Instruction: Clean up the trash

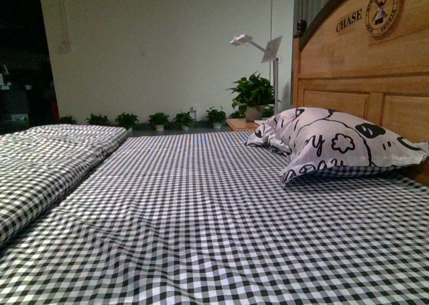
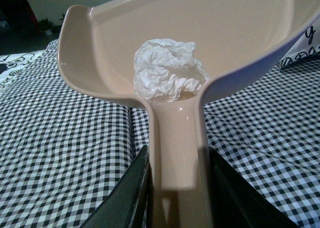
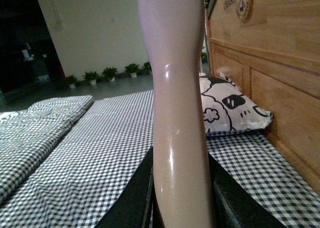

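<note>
While the front view shows the bed [image 1: 201, 211], the pillow [image 1: 328, 144] and the headboard [image 1: 375, 70], with neither arm in it, both wrist views show tools in hand. The left gripper [image 2: 177, 188] is clenched on the handle of the beige dustpan [image 2: 225, 32], its dark jaws pressing the handle from either side. The trash [image 2: 167, 70], a crumpled white wad, lies inside the pan, against the back wall just where the handle begins. That spot suggests the pan is tipped back toward the handle, so the wad sits in the deep end and cannot roll off the open lip; the pan seems held clear above the checked sheet, though how high I cannot tell. The right gripper [image 3: 180, 188] is likewise clamped on a smooth beige handle [image 3: 177, 87] standing upright between its jaws, probably the brush that goes with the pan; its working end is out of view. By my judgement the sweeping is done, and what remains is carrying the pan level to a bin. No bin shows in any view.
</note>
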Motion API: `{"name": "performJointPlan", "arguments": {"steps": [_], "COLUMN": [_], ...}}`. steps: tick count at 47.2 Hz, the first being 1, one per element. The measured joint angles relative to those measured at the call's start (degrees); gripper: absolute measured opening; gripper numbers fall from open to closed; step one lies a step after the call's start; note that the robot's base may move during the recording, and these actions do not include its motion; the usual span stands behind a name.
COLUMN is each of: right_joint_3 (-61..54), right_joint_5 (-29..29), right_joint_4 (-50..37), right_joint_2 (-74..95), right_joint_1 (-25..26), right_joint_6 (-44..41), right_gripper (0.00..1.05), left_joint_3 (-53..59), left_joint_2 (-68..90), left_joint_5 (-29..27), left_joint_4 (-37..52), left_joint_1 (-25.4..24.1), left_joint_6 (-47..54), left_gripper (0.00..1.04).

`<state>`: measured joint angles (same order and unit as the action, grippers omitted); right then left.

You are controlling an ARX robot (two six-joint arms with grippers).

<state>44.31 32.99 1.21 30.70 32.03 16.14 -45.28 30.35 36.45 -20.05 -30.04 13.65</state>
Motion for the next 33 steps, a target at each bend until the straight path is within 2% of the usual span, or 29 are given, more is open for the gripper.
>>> {"name": "performJointPlan", "arguments": {"steps": [33], "right_joint_3": [0.0], "right_joint_5": [0.0], "right_joint_4": [0.0], "right_joint_2": [0.0], "right_joint_1": [0.0], "right_joint_6": [0.0], "right_gripper": [0.21], "left_joint_3": [0.0], "left_joint_2": [0.0], "left_joint_5": [0.0], "left_joint_4": [0.0], "left_joint_1": [0.0], "left_joint_6": [0.0], "left_gripper": [0.29]}}
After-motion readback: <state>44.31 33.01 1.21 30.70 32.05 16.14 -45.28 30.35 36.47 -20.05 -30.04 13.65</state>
